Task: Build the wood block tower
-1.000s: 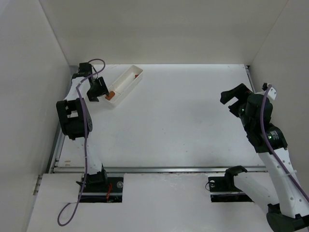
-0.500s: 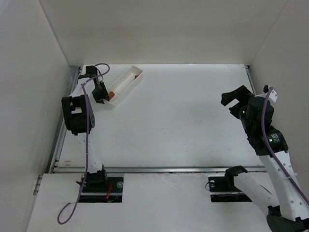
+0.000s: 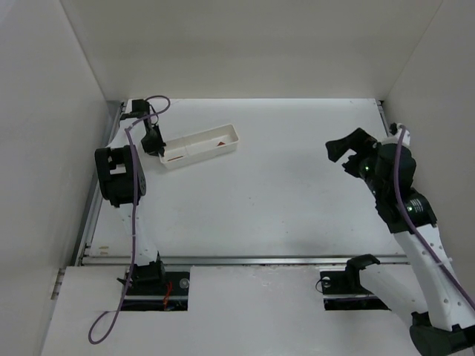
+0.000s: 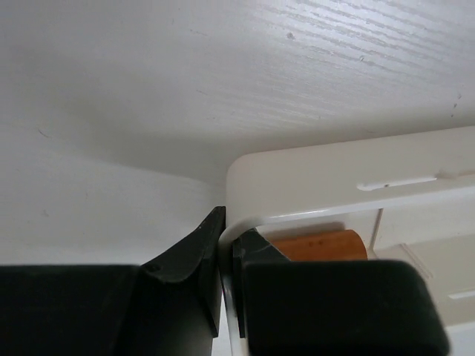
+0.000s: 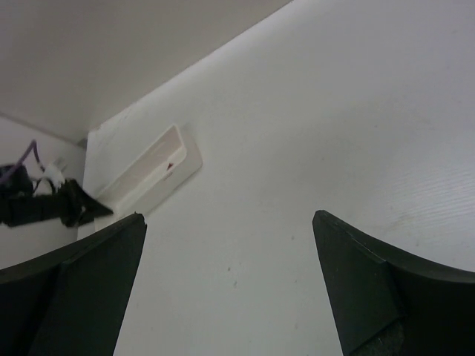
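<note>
A long white tray point(image 3: 208, 154) lies at the table's far left, nearly level across the top view. My left gripper point(image 3: 155, 143) is shut on the rim of its left end wall point(image 4: 245, 219), one finger outside and one inside. An orange-brown wood block point(image 4: 320, 245) lies inside the tray just beyond the inner finger. Small reddish-brown blocks show in the tray at its left point(image 3: 174, 157) and right point(image 3: 223, 142). No tower is in view. My right gripper point(image 3: 347, 151) hangs open over the right side of the table, far from the tray point(image 5: 148, 174), with nothing between its fingers point(image 5: 96, 259).
White walls close in the table on the left, far and right sides. A metal rail point(image 3: 245, 259) runs along the near edge in front of the arm bases. A purple cable point(image 3: 132, 193) trails down the left arm.
The left gripper has shut on the tray's end wall. The tray has swung from slanted to nearly level, its far end moving right. The right gripper shifted slightly left.
</note>
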